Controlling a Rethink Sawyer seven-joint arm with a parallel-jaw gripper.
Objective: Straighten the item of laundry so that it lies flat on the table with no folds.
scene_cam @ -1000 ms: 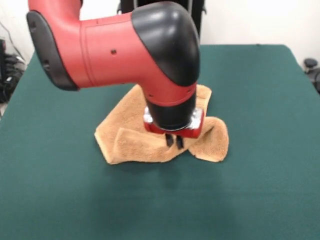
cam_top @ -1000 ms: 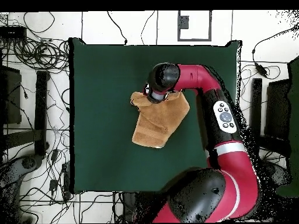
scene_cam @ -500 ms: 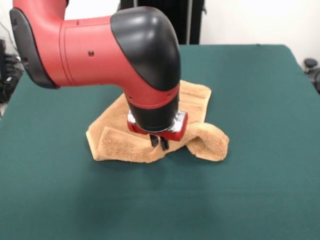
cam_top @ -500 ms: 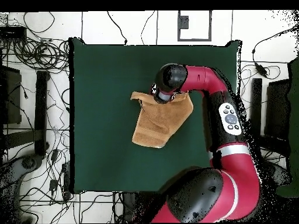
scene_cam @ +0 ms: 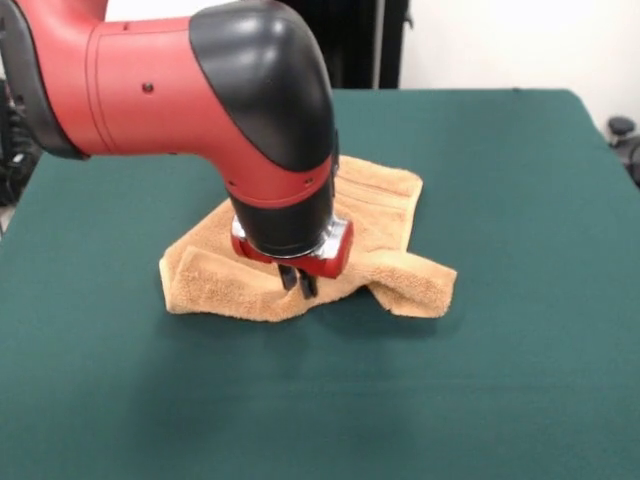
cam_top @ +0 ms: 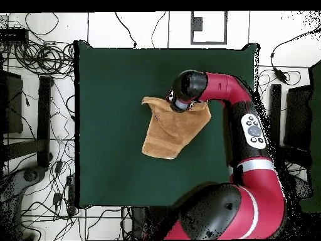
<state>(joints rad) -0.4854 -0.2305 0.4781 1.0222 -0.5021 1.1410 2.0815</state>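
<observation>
The green table point(scene_cam: 520, 380) is bare at the near side in the front view. Behind it lies the orange towel point(scene_cam: 395, 270), crumpled near the middle of the table, with a folded lobe at its right and a flatter flap at its left. The gripper point(scene_cam: 298, 283) comes down on the near edge of the towel; its two black fingers point(scene_cam: 290, 278) stand close together and pinch the cloth. Above it is the red and black arm point(scene_cam: 200, 90). The far part of the towel lies flat with a woven band.
</observation>
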